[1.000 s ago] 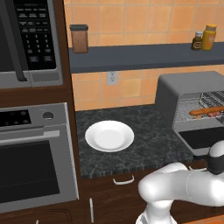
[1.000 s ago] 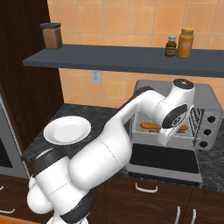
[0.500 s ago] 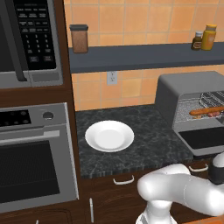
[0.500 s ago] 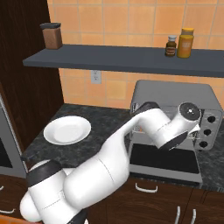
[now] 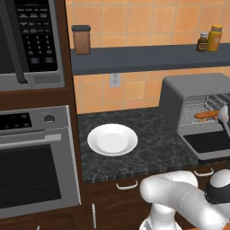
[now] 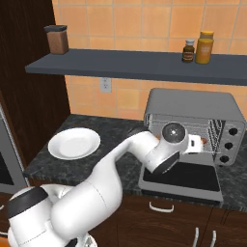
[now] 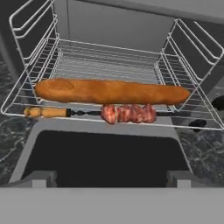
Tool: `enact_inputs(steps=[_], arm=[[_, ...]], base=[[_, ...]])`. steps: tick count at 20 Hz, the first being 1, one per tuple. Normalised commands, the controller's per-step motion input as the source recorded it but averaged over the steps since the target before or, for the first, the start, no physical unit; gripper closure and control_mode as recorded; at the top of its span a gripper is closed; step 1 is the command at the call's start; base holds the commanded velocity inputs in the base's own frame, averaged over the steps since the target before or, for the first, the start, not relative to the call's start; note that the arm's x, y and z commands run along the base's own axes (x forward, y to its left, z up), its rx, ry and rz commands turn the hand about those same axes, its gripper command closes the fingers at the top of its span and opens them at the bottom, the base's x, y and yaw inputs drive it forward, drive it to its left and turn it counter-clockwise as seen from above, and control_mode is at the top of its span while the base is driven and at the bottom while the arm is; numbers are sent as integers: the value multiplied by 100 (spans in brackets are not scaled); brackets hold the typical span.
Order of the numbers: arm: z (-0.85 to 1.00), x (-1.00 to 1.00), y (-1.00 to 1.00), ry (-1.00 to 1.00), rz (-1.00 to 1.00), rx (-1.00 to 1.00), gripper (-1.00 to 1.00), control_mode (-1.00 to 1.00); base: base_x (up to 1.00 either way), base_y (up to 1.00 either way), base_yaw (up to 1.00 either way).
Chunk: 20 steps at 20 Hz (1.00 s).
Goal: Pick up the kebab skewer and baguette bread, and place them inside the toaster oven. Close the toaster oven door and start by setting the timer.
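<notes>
The orange-brown baguette bread (image 7: 111, 91) lies lengthwise on the wire rack of the grey toaster oven (image 6: 193, 107). Just in front of it on the same rack rests the kebab skewer (image 7: 124, 113), its meat chunks right of the middle. From the left base view the baguette (image 5: 206, 115) shows inside the oven mouth. The toaster oven door (image 6: 181, 176) hangs down flat, dark glass facing up. My gripper (image 6: 197, 143) hovers over the open door, just outside the oven mouth and facing the rack. It is open, its fingertips (image 7: 37, 178) wide apart and holding nothing.
A white plate (image 5: 112, 139) sits on the dark counter left of the toaster oven. The oven's knobs (image 6: 232, 140) line its right side. A shelf (image 6: 135, 62) above carries a jar and two bottles. The built-in steel oven (image 5: 33, 166) and microwave (image 5: 29, 40) stand at left.
The hand has drawn back out of the toaster oven to above the open door, and the elbow has dropped lower. Baguette and skewer stay on the rack.
</notes>
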Motion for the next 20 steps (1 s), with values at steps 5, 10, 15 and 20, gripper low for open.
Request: enact_inputs(steps=[5, 10, 15, 20], arm=[[-31, 2, -19, -14, -4, 6, -100, -100], [-15, 18, -32, -15, 0, 5, -100, -100], [-1, 15, -28, -19, 0, 6, -100, -100], [0, 28, 0, -14, 0, 1, -100, -100]], base=[[0, 0, 0], [0, 0, 0], [0, 0, 0], [0, 0, 0]])
